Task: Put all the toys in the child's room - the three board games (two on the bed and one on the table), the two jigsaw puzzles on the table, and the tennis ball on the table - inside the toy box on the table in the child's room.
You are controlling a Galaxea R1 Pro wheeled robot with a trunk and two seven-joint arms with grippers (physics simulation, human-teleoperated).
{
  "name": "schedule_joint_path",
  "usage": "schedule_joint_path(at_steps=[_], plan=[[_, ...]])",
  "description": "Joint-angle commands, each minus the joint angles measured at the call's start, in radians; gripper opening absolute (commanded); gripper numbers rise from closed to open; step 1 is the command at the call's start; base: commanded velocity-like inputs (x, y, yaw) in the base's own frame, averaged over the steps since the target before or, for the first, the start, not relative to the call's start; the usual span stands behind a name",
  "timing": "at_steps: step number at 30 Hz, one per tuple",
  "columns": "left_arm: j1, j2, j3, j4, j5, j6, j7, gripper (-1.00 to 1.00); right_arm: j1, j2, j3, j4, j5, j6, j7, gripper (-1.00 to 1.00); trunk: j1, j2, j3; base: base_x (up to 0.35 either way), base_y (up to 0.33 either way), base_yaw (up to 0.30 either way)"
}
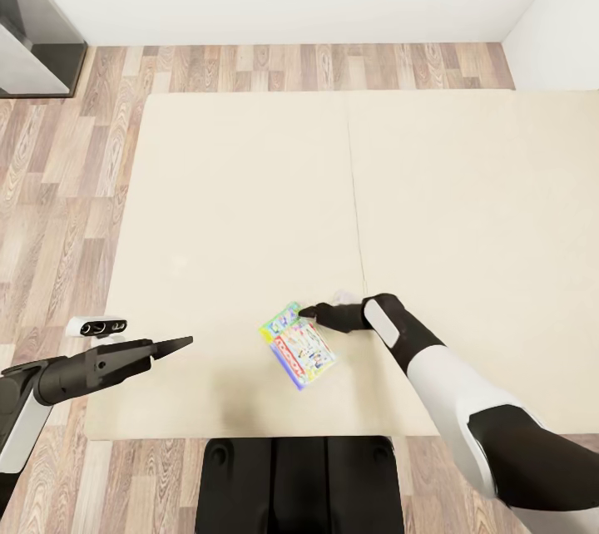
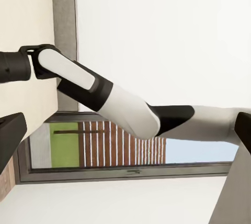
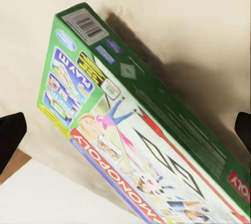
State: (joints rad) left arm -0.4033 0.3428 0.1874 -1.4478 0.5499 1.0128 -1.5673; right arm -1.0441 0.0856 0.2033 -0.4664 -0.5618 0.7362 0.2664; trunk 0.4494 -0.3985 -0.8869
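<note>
One board game (image 1: 297,344), a thin box with a green edge, red banner and colourful print, lies on the cream bed (image 1: 249,185) near its front edge. My right gripper (image 1: 306,314) is at the box's far edge, open. In the right wrist view its dark fingertips (image 3: 11,135) stand on either side of the board game (image 3: 130,130), apart from it, and the box's green side casts a shadow on the mattress. My left gripper (image 1: 185,343) hovers open over the bed's front left part, empty, well left of the box. The table, toy box, puzzles and ball are out of view.
Wooden floor (image 1: 58,185) runs along the bed's left side and behind it. A dark grey piece of furniture (image 1: 33,35) stands at the back left by the white wall. My base (image 1: 299,484) is against the bed's front edge. In the left wrist view my right arm (image 2: 120,103) crosses before a window (image 2: 130,150).
</note>
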Motion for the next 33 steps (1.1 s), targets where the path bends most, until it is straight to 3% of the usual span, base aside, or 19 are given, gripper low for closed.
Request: schedule_joint_path(at_steps=[1,10,20,33], plan=[[0.000,0.001,0.000,0.000,0.000,0.011,-0.004,1.00,0.000,0.004,0.001,0.000,0.005,-0.014,0.008,1.00,0.001,-0.002,-0.001,0.000,0.000,0.000],[0.000,0.001,0.001,0.000,-0.001,0.011,-0.004,1.00,0.031,0.013,0.002,-0.001,0.006,-0.041,0.013,1.00,0.001,-0.002,-0.001,0.000,0.000,0.000],[0.000,-0.001,0.000,0.000,-0.002,0.010,-0.003,1.00,0.044,0.009,0.003,0.002,0.015,0.034,0.003,1.00,0.001,-0.002,-0.001,0.000,0.000,0.000],[0.000,0.000,0.000,0.000,-0.002,0.010,-0.004,1.00,0.071,0.005,0.003,0.020,0.019,0.029,0.011,1.00,0.001,-0.002,-0.001,0.000,0.000,0.000]])
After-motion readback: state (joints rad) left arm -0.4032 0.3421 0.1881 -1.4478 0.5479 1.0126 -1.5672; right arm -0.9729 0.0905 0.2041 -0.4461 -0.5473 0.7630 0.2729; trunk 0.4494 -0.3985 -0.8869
